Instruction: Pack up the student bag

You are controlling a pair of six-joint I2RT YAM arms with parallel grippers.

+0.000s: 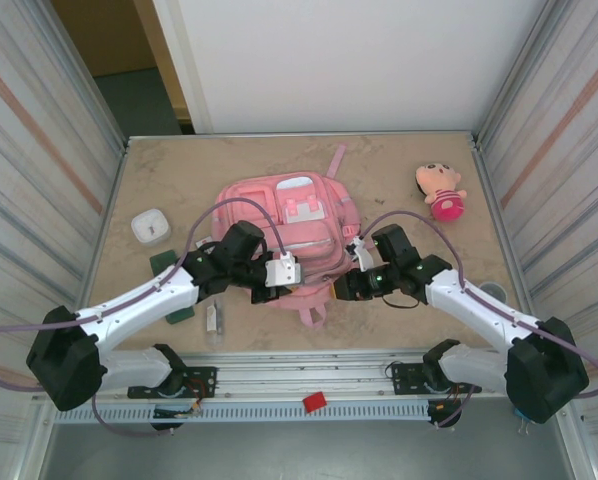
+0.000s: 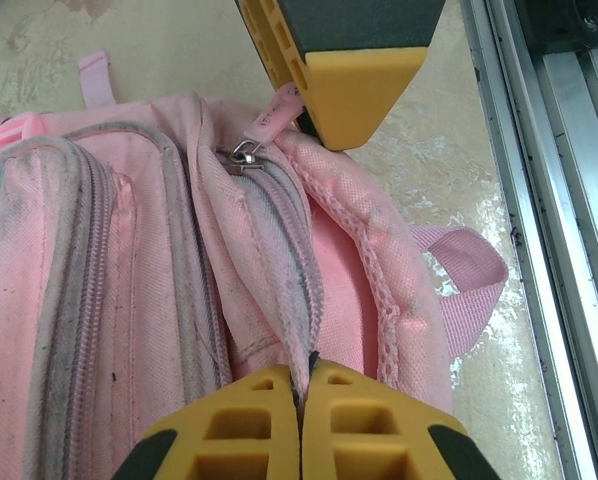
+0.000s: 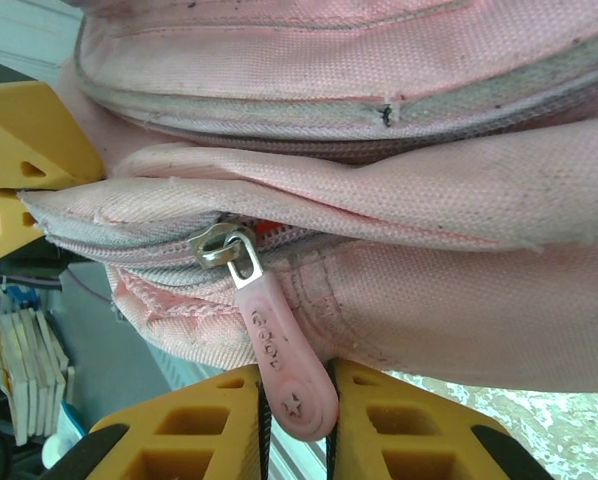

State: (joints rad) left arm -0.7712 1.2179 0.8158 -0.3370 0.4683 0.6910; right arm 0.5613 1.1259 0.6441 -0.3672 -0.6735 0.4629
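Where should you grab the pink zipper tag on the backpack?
Pinch the zipper pull by its flat, rounded end, away from the metal slider. Come from the tip side: it sticks out free from the student bag, so jaws close across it.

student bag is faded pink with grey zips — tabletop beige and marbled, doll in pink.

Left hand tight on the zipper edge of the student bag
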